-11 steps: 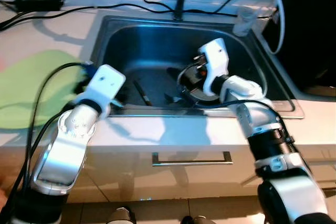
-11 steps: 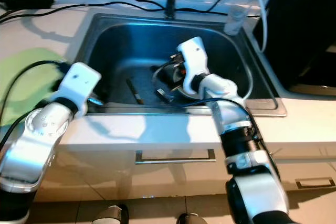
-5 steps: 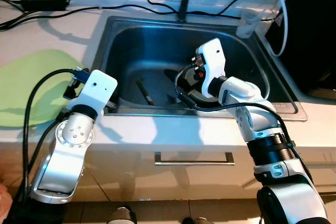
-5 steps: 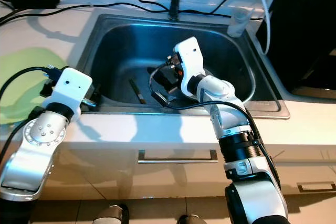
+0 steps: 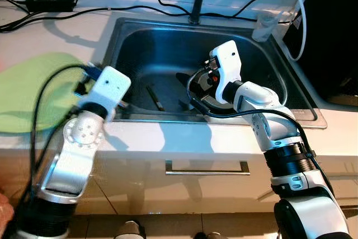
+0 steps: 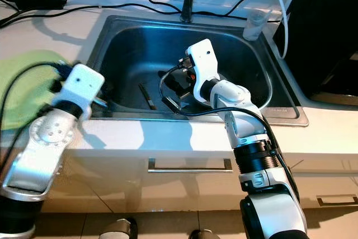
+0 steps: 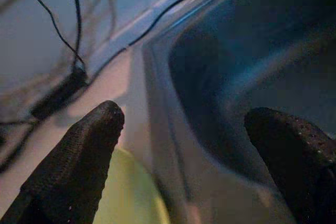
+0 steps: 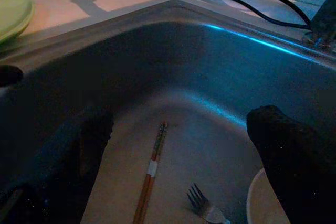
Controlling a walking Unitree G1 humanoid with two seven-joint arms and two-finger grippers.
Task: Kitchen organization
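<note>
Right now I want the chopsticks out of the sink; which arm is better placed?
Right. The right gripper is open inside the sink, over the chopsticks; the left gripper is at the sink's left rim.

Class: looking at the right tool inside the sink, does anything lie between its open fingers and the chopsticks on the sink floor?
Nothing visible does. The right tool hangs open above the chopsticks, with bare sink floor between. A fork lies beside them, apart.

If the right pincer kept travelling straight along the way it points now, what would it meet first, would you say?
Most likely the sink's wall: the right pincer points nearly level, and the chopsticks lie lower, on the sink floor, with a fork just beside. Depth is unclear.
</note>
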